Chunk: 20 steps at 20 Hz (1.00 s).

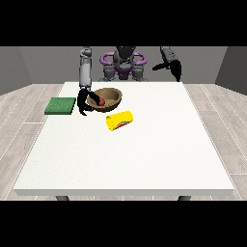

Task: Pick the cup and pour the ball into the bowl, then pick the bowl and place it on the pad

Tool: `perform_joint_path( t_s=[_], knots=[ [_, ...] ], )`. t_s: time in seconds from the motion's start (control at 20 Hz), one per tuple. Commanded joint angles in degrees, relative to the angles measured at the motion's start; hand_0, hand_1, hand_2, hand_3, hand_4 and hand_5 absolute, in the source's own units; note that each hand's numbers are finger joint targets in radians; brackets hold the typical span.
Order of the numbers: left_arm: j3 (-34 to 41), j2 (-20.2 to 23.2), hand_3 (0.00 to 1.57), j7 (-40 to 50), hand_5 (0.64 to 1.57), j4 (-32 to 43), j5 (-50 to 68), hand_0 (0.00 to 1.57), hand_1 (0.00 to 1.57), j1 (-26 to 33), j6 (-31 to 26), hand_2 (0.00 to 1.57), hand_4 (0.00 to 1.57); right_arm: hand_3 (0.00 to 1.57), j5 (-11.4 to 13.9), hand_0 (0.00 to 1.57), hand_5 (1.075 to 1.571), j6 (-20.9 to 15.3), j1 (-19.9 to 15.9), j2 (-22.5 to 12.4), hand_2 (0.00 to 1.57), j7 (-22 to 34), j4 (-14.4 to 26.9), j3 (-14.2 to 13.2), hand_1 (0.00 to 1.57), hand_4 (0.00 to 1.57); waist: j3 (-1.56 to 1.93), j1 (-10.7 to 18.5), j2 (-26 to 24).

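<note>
A brown bowl (pixel 112 98) sits tilted near the table's far left, with a red ball (pixel 102 101) inside it. The hand at the view's left (pixel 84 103) is at the bowl's left rim, its fingers curled around that edge. A yellow cup (pixel 119 120) lies on its side just in front of the bowl, apart from both hands. The green pad (pixel 61 105) lies flat at the table's left edge, beside that hand. The hand at the view's right (pixel 175 69) hangs raised above the table's far right corner, holding nothing.
The white table (pixel 144 154) stretches wide toward the camera. The robot's torso (pixel 123 65) stands behind the far edge.
</note>
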Motion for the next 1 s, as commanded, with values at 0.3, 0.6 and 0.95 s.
perform_joint_path(
  t_s=[0.3, 0.6, 0.95],
  knots=[
    [3.02, 0.12, 0.0, 1.44, 1.422, 6.57, 2.15, 0.0, 0.0, 0.68, -0.7, 0.0, 0.96, 0.95, 9.39, 1.57, 1.567, -10.11, -4.13, -1.8, 1.57, 26.77, 2.96, 7.5, 1.57, 0.87, 2.21, -2.98, -8.26],
    [8.52, 3.11, 0.0, -3.49, 1.407, 15.78, 3.47, 0.0, 0.0, 8.78, -0.66, 0.0, 1.0, 0.87, 12.82, 1.57, 1.564, -4.54, -8.68, -2.32, 1.57, 43.25, -2.51, 13.58, 1.57, 0.8, 2.25, -12.42, -18.41],
    [8.62, 3.73, 0.0, -3.53, 1.418, 12.34, 3.82, 0.0, 0.0, 9.76, -1.9, 0.0, 1.0, 0.73, 8.55, 1.57, 1.571, 1.6, -6.55, -8.83, 1.57, 44.3, -7.66, 8.51, 1.57, 0.78, 2.36, -12.15, -15.32]
  ],
)
